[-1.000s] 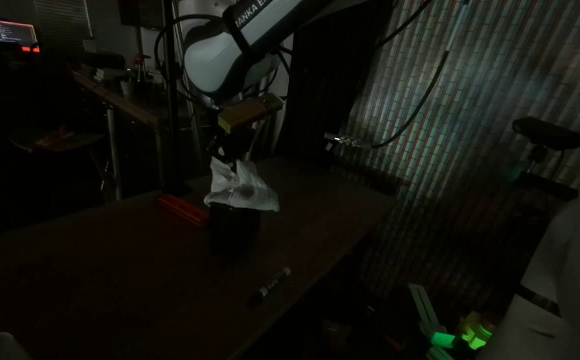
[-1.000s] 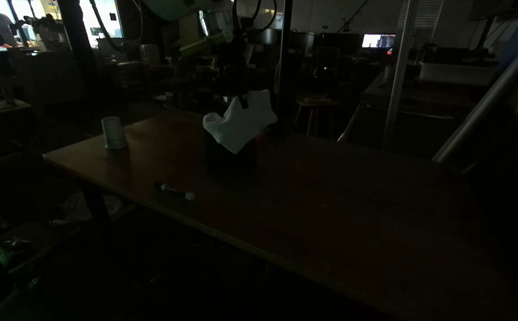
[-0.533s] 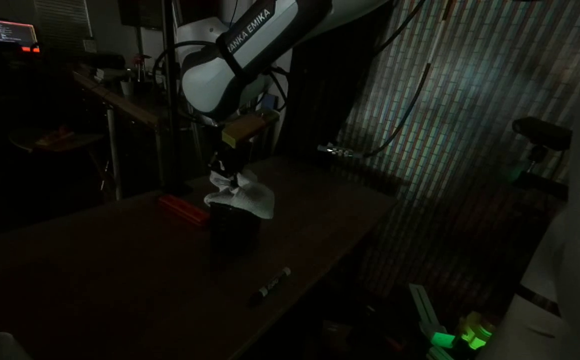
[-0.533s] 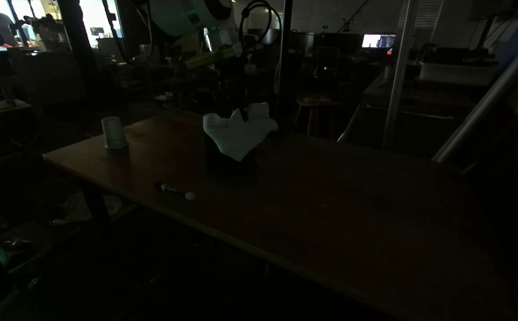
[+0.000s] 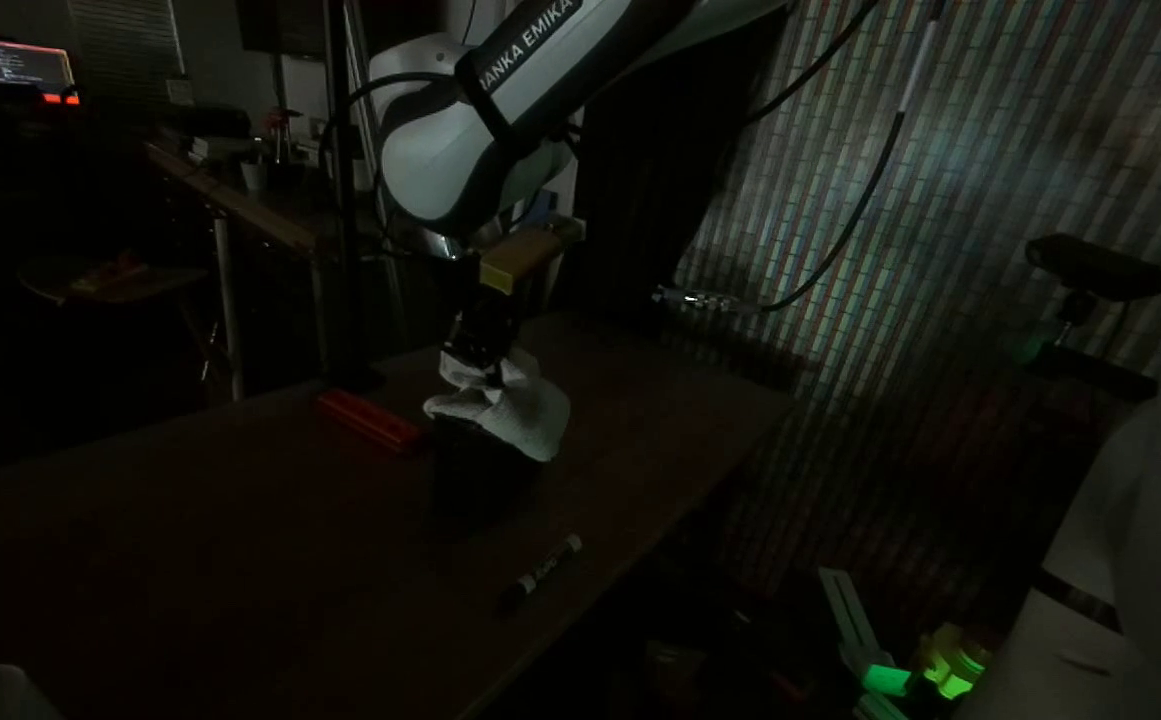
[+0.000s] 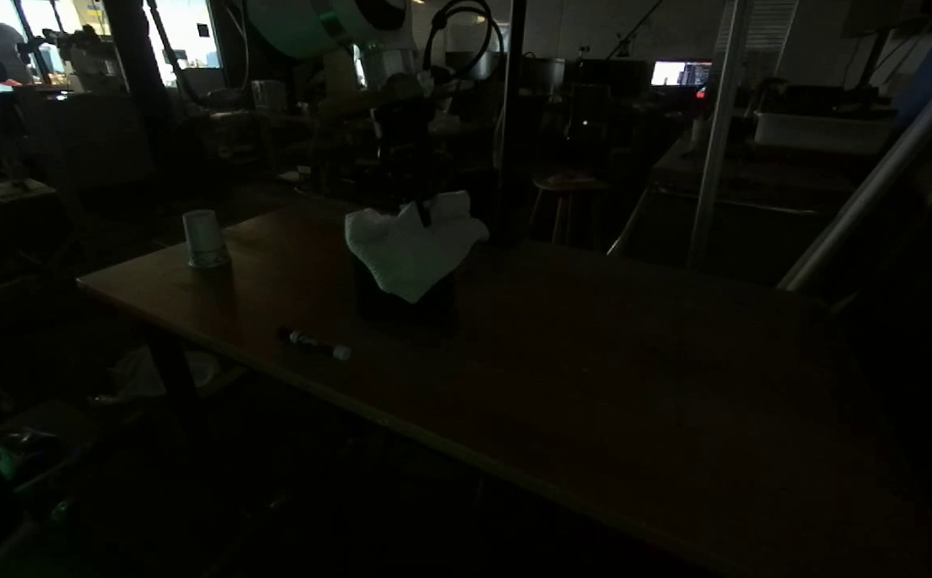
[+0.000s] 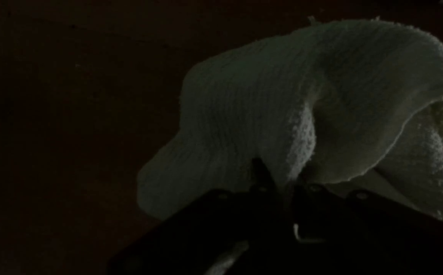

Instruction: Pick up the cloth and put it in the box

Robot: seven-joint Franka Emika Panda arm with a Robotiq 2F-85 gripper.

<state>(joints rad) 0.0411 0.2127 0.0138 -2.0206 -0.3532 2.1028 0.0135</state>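
A white cloth lies bunched over the top of a black box on the table, with flaps hanging over its sides. In an exterior view the cloth hangs in a point down the front of the box. My gripper is directly above the box, low over it. In the wrist view the gripper is shut on a fold of the cloth, which rises between the fingers. The box's opening is hidden under the cloth. The box cannot be made out in the wrist view.
A marker lies on the table near its edge; it also shows in an exterior view. A red object lies beside the box. A white cup stands upside down near a table corner.
My gripper has come down with the cloth, which now sags lower over the box. In the last half second, gripper, cloth and box have shifted a little sideways together.
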